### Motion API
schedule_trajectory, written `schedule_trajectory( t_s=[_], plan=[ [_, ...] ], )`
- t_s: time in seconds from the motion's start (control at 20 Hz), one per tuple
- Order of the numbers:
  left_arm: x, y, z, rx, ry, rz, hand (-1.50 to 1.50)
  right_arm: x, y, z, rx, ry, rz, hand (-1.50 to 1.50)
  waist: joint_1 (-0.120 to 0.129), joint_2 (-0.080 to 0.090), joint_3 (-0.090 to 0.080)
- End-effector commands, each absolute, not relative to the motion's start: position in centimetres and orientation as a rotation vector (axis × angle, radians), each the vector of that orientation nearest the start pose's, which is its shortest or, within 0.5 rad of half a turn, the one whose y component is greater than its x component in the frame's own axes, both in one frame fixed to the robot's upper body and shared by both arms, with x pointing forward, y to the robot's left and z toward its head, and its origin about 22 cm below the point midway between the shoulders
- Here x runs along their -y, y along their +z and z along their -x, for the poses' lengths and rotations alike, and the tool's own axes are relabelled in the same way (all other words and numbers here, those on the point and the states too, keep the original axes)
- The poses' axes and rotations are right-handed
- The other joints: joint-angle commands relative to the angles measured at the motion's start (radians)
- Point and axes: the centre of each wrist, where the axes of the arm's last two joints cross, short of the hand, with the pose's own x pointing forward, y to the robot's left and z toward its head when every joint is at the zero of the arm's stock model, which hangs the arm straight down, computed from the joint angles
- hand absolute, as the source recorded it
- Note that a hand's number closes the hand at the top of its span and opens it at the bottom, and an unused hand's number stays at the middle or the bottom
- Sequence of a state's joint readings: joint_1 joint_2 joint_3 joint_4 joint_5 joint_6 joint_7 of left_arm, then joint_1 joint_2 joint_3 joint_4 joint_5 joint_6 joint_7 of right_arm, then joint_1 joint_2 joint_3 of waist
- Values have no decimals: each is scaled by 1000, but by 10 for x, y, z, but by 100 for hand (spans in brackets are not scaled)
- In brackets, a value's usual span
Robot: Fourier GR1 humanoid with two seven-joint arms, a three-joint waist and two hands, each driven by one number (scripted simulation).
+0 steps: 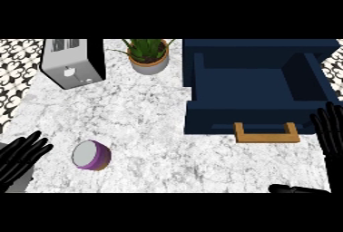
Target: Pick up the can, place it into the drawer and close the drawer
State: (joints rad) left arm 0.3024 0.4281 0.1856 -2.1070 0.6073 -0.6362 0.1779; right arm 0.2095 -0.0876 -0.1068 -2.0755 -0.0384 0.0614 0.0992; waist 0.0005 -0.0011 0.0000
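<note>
While the can (91, 155) is sitting on the counter (154, 118) at about seven o'clock of the view, no hand is holding it yet. It is showing a grey top and a purple wall, and it seems to be standing upright, though I cannot be fully sure of that.

The left hand (23, 154) is lying at nine o'clock from the can, near it but not touching. Its fingers are straight and spread, grasping nothing. The right hand (330, 129) is resting at three o'clock of the view, fingers straight and pointing up, also released. It is just beside the front corner of the drawer (254, 86).

The drawer is standing open at about two o'clock, well apart from the can, with its wooden handle (266, 133) facing the robot. A toaster (72, 63) is standing at eleven o'clock and a plant pot (149, 56) at twelve, both far from the path.

I am judging that the can is stiff and rather light, so it is not going to bend in the fingers. Its smooth round wall is probably slippery, and it may roll if tipped. The best place to take it is around the purple wall, with the thumb on one side and the fingers opposite, not by the grey top.
</note>
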Motion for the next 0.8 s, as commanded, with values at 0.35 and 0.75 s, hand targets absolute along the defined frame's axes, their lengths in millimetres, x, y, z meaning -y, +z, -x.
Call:
schedule_trajectory(
  t_s=[0.35,0.75],
  plan=[
    [-333,87,-180,1637,-489,417,-150,299,79,-182,1785,19,188,-150,-1,1,0],
    [-334,55,-192,1612,-480,384,-150,298,71,-148,1768,-4,176,-150,-4,0,0]
  ],
)
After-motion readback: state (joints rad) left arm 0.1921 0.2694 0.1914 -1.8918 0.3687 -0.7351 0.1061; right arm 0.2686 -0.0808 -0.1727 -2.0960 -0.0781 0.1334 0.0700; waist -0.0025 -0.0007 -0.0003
